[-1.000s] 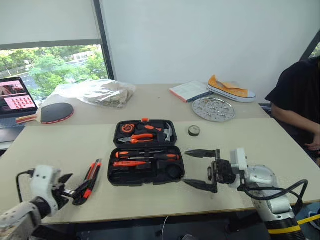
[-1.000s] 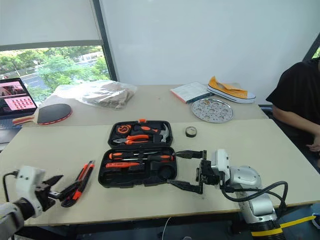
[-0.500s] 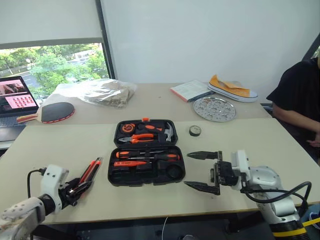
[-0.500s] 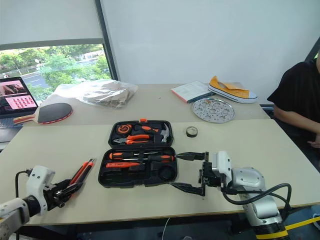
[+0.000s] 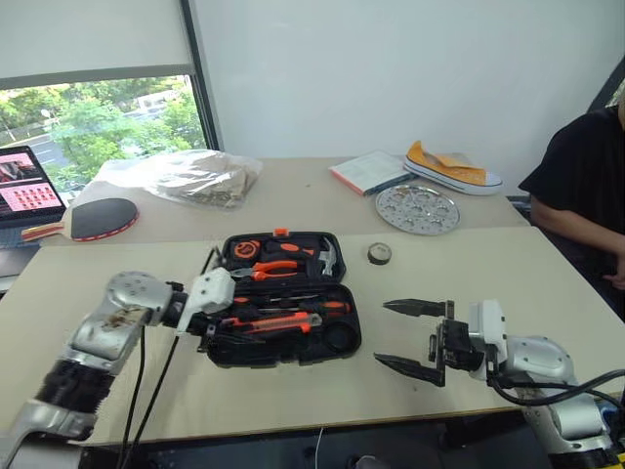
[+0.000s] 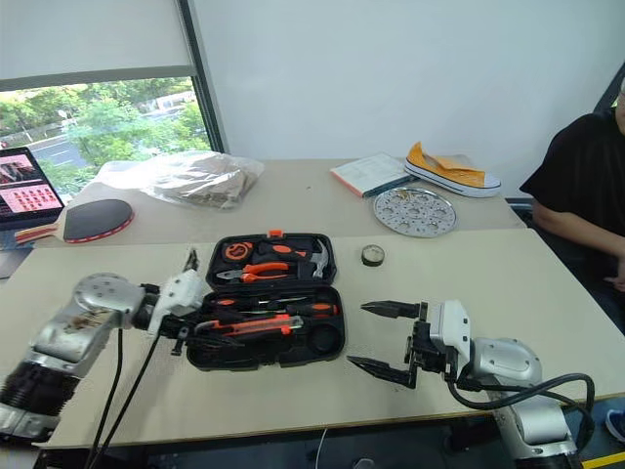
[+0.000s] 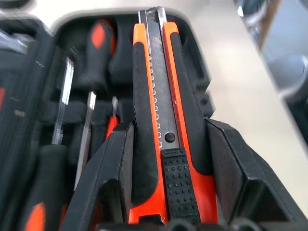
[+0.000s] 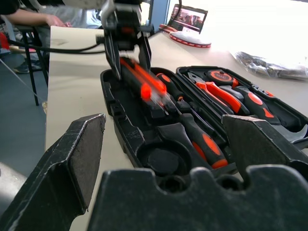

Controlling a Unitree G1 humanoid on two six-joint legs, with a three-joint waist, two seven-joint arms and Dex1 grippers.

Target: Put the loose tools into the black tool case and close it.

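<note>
Over the open black tool case (image 5: 283, 337), left gripper (image 7: 168, 159) clamps utility knife (image 7: 161, 120) for slotting; right gripper (image 5: 415, 337) jaws released.

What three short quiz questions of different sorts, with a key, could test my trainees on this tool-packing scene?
1. True or false: the left gripper holds the long orange-and-black utility knife over the open black plastic tool case.
2. Which lies outside the case: (a) the small dark tape roll, (b) the orange-handled pliers?
3. Fill in: the right gripper is ___.

Key: 1 true; 2 a; 3 open.
</note>
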